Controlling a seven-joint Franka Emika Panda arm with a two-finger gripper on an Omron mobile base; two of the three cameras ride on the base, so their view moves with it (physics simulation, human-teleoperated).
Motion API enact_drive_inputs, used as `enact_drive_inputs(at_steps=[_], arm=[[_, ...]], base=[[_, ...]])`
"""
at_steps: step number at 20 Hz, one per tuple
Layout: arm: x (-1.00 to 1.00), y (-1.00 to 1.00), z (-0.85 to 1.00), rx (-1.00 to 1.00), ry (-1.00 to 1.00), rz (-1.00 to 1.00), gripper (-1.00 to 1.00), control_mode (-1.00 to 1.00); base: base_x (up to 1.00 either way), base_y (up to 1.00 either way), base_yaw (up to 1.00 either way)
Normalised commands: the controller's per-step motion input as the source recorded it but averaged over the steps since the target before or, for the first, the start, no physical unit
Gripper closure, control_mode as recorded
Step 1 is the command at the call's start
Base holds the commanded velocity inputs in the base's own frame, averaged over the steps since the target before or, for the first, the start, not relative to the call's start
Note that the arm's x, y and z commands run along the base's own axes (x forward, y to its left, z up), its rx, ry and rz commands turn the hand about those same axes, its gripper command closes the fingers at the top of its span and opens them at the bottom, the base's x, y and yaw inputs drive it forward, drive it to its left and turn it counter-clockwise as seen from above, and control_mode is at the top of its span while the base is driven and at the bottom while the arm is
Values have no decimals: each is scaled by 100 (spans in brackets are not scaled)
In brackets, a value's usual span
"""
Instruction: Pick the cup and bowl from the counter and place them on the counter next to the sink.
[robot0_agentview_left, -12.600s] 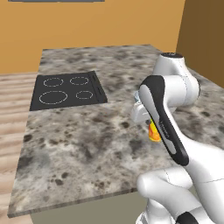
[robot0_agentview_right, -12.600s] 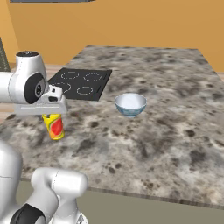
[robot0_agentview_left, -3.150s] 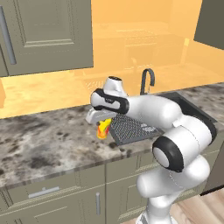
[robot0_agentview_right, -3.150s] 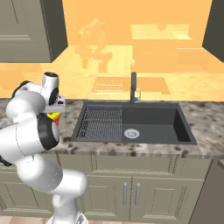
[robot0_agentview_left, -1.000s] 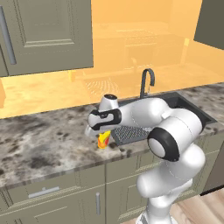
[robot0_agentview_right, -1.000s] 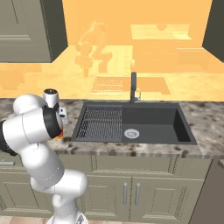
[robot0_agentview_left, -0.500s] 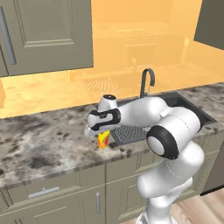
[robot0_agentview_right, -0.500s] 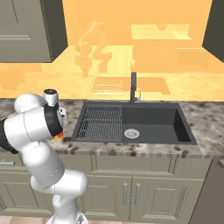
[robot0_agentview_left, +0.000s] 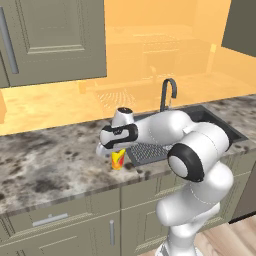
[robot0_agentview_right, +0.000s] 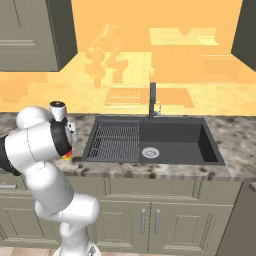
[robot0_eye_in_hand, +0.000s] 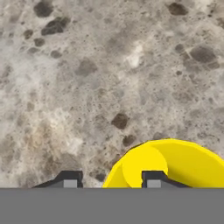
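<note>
One yellow cup (robot0_agentview_left: 117, 160) stands on the speckled tabletop (robot0_agentview_left: 45, 160) near its front edge, just left of the single sink (robot0_agentview_right: 150, 142). The pincer (robot0_agentview_left: 114, 152) is down at the cup's rim, jaws apparently parted, one fingertip (robot0_eye_in_hand: 154, 178) inside the cup.

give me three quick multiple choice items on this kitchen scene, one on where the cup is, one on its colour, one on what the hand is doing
1. Where is the cup?
A. in the sink basin
B. on the counter just beside the sink's ribbed end
C. on a stovetop

2. What colour is the cup, mostly?
A. yellow
B. blue
C. white

3. How do the fingers of the hand stand?
A. spread, one on each side of the cup's wall
B. pressed shut together
C. clamped on the faucet

Answers: 1 B, it stands on the counter next to the sink. 2 A, yellow body with a red-orange mark. 3 A, the hand view shows two tips apart, one inside the cup.
</note>
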Motion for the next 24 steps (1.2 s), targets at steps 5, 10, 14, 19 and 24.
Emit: enact_drive_inputs(at_steps=[5,10,14,19,24], arm=[[0,0,31,-2,0,0,-100,-100],[0,3,56,-11,0,0,-100,-100],[-1,2,65,-14,1,0,-100,-100],[-42,-18,46,-7,10,-7,-100,-100],[-87,-84,-4,0,6,-22,-100,-100]], base=[[0,0,0],[0,0,0],[0,0,0],[0,0,0],[0,0,0]])
